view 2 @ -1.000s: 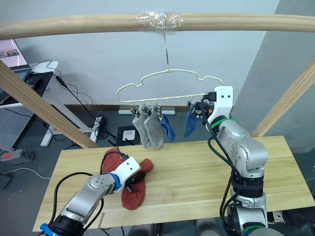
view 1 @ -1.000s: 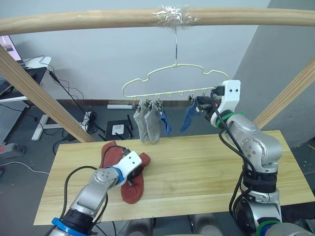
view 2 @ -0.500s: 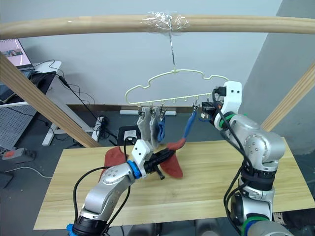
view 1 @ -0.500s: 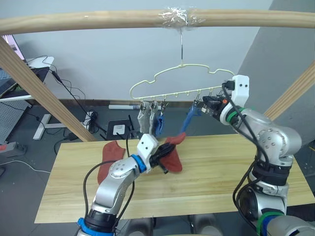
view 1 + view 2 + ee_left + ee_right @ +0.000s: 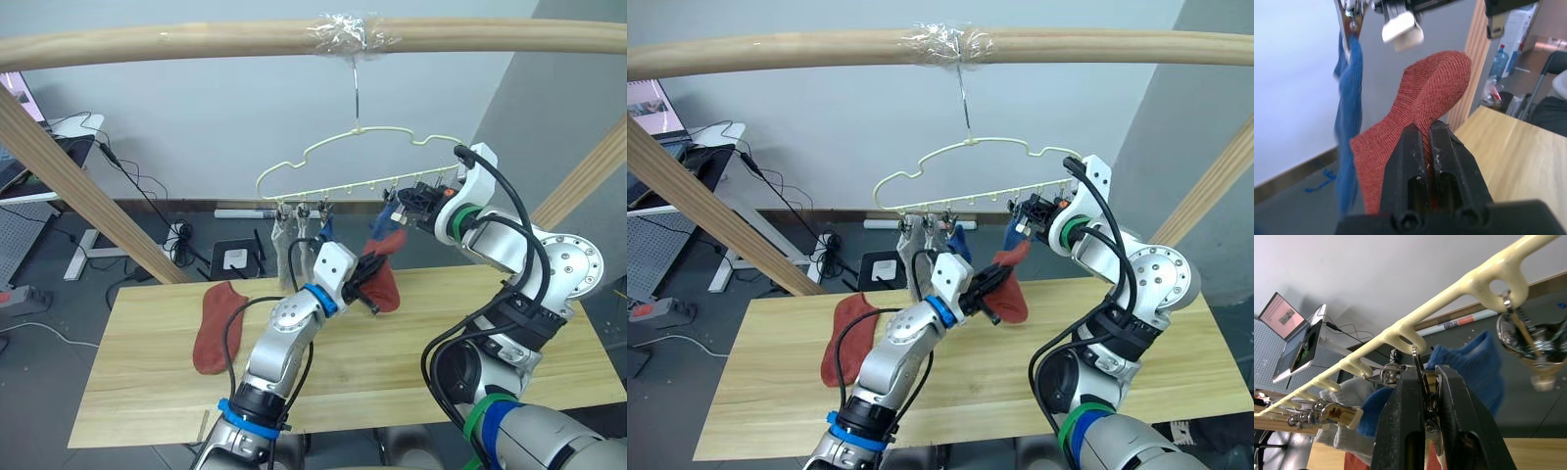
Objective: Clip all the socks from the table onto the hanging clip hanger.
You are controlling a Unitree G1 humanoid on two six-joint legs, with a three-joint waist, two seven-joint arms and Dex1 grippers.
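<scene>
Light wooden table [image 5: 421, 343]; one rust-red sock [image 5: 213, 326] flat near left end.

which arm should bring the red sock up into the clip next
Left. The left gripper already grips the red sock, raised just below the clip hanger. The right gripper is busy squeezing a clip on it.

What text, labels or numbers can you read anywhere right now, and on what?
None can be read.
The laptop screen shows pink shapes too small to read.
The white box beyond the table carries blue marks too blurred to read.
</scene>
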